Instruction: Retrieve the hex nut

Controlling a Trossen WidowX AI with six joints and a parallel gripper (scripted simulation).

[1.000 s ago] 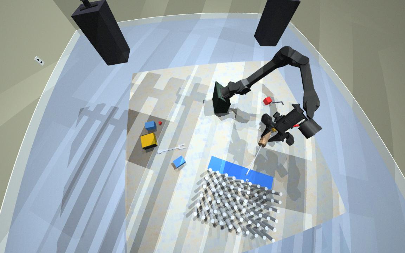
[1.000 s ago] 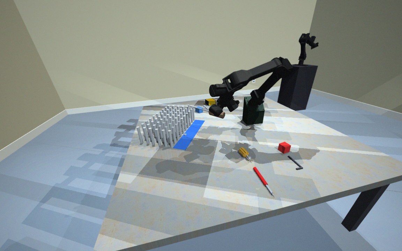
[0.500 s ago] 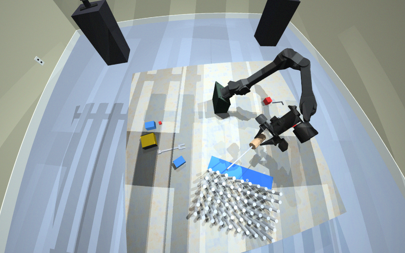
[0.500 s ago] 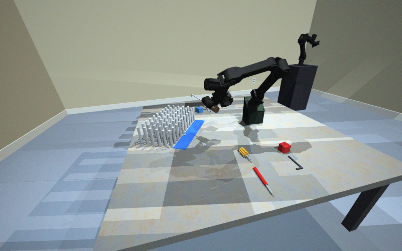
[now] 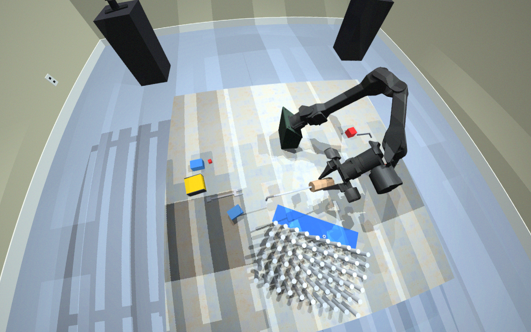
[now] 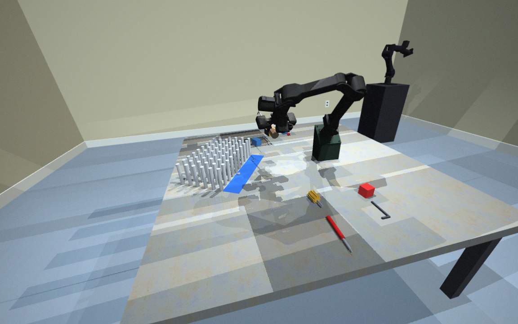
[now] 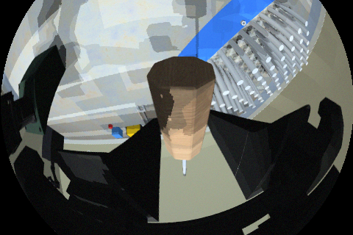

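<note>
My gripper [image 5: 321, 184] [image 7: 182, 120] is shut on the wooden handle of the hook tool [image 5: 288, 193] [image 6: 274, 132] [image 7: 180, 110]. The tool is held above the table behind the strip, its thin metal shaft and bent tip pointing left in the top view. The small hex nut [image 5: 322, 236] [image 6: 238, 173] [image 7: 243, 23] lies on the blue taped strip [image 5: 300, 221] [image 6: 238, 185] [image 7: 217, 29], near the edge beside the front row of spacers. The standing metal spacers [image 5: 308, 272] [image 7: 268, 59] look upright; some lower parts are hidden. The tool touches neither nut nor spacers.
A grey open-ended tool [image 5: 222, 195], a blue block [image 5: 235, 212] [image 6: 256, 141] and a yellow block [image 5: 195, 184] lie left. A red cube [image 5: 350, 132] [image 6: 366, 190], hex key [image 6: 379, 209], yellow-handled driver [image 6: 313, 196] and red pen-like tool [image 6: 335, 227] lie on the other side.
</note>
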